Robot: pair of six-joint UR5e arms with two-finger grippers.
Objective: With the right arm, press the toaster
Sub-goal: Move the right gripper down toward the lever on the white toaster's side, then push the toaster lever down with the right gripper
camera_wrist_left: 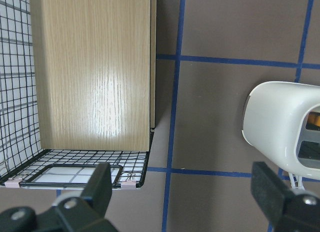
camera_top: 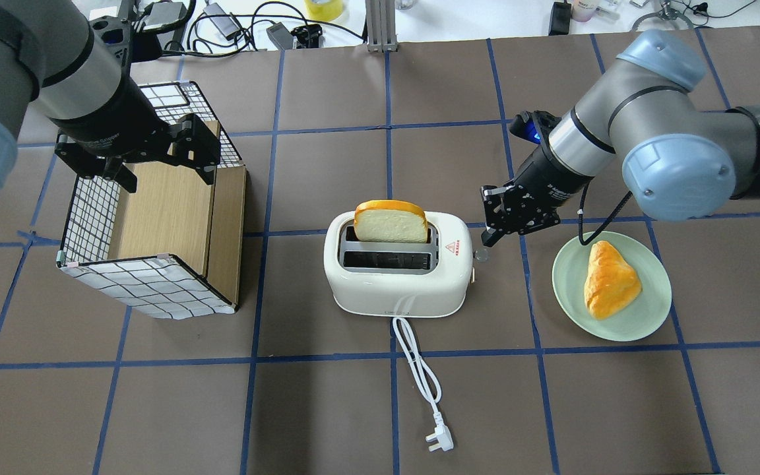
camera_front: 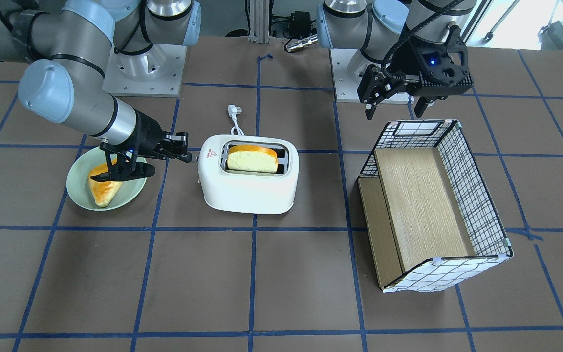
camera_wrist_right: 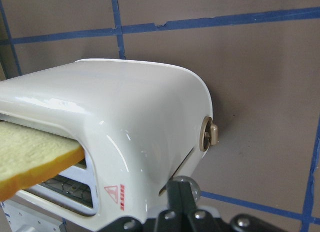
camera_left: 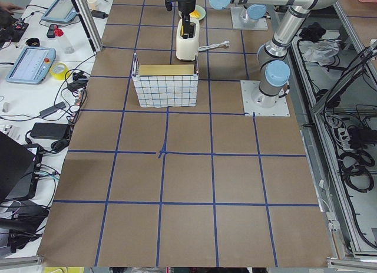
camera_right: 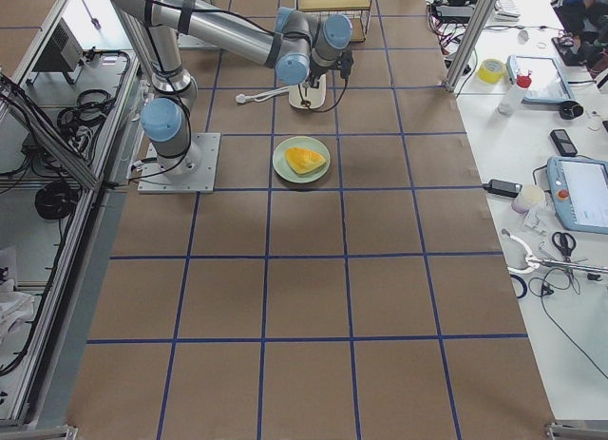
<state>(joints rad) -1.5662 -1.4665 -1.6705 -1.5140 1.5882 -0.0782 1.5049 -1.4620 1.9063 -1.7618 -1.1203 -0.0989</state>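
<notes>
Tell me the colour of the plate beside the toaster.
The plate is pale green, plain with no pattern. It shows best in the overhead exterior view.

toaster (camera_wrist_left: 280,127) cut off, lever (camera_wrist_right: 193,188) partly behind right pincer (camera_wrist_right: 176,192)

The white, rounded two-slot toaster (camera_top: 396,290) stands upright near the middle of the table, with a red triangle mark on top. Its cord (camera_top: 419,369) trails toward the robot to a plug (camera_top: 438,441) lying loose, and a slice of bread (camera_top: 390,224) stands high in the far slot. The right arm (camera_top: 617,132), silver with light-blue joint caps, reaches down at a slant to the toaster's end, its black gripper (camera_top: 491,236) closed with its tips just above the lever knob (camera_top: 481,255).
</notes>
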